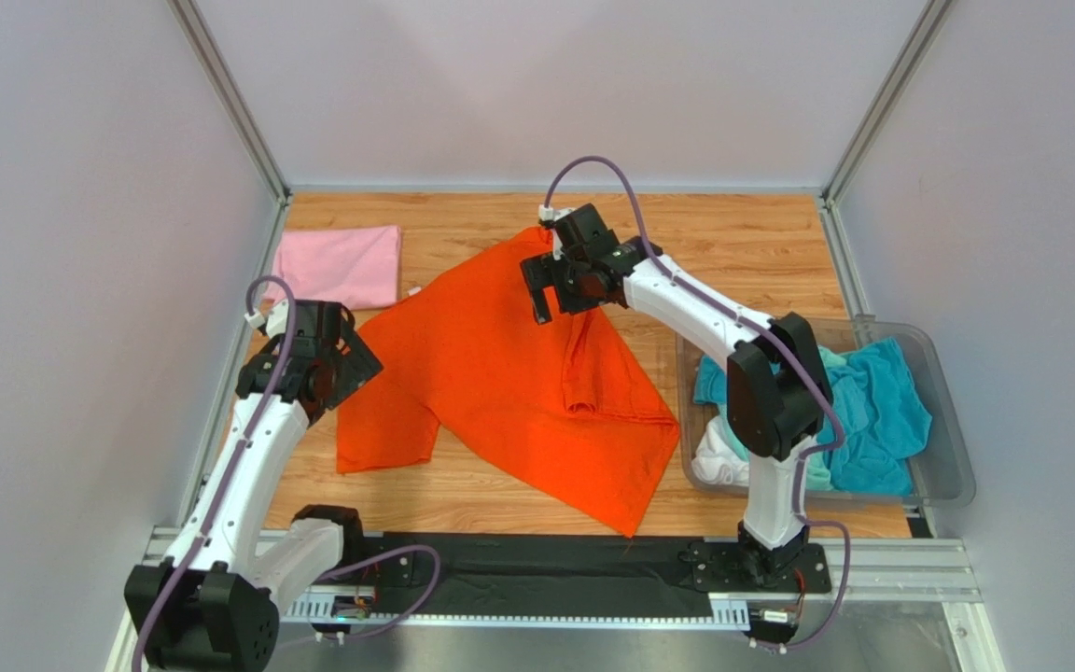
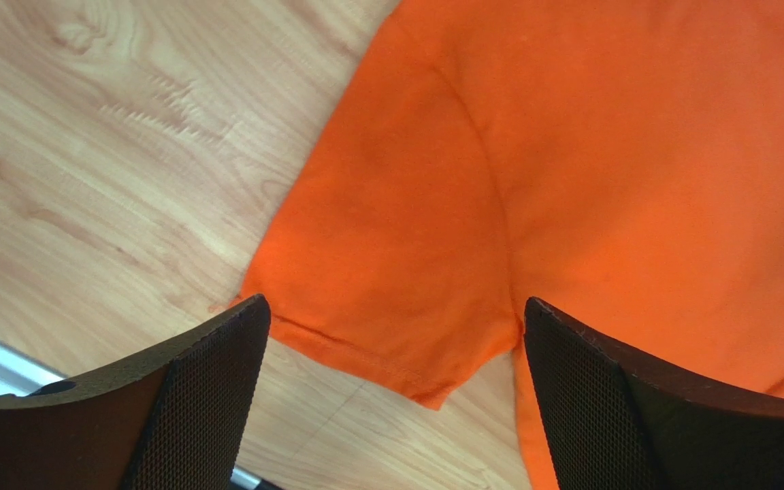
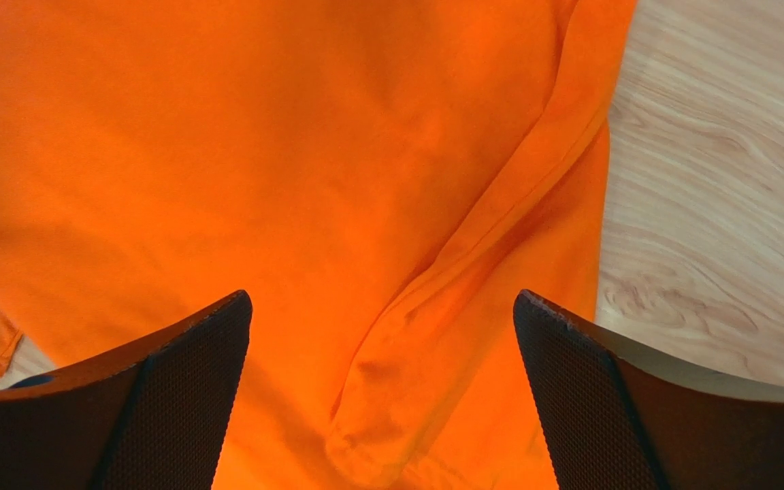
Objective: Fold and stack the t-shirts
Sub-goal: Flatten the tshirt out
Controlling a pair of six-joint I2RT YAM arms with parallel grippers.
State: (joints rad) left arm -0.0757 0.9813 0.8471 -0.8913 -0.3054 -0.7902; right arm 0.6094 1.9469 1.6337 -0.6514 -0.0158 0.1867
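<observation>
Both sets of fingers are wide apart and hold nothing. The left fingers (image 2: 197, 408) hang over one short sleeve of the orange t-shirt (image 1: 501, 364). The sleeve hem lies between the fingertips, with bare worktop (image 1: 754, 238) past the left-hand tip. The right fingers (image 3: 176, 398) hang over the shirt body at its far part. A doubled ridge of cloth runs up between the tips, and the shirt edge and wood are just beyond the right-hand tip.

Step in hand, as I judge it: flatten the orange shirt before any fold.
- Left: drop straight down and pinch the sleeve at the hem, not mid-panel, so the cloth doesn't bunch.
- Right: take the ridge itself, both layers, and draw it outward away from the left fingers until the flap opens flat.
- Keep the pulls opposed and low so the shirt doesn't slide on the wood.

Look of the shirt: bright orange, matte and soft. It lies diagonally and mostly spread, with one side flipped over into a long crease. The near sleeve is flat with a visible stitched hem.

Also on the worktop:
- The pink t-shirt (image 1: 339, 263), folded flat, sits well beyond the left fingers.
- The teal shirts (image 1: 880, 406) are heaped in the clear bin (image 1: 943, 420), well apart from the right fingers.
</observation>
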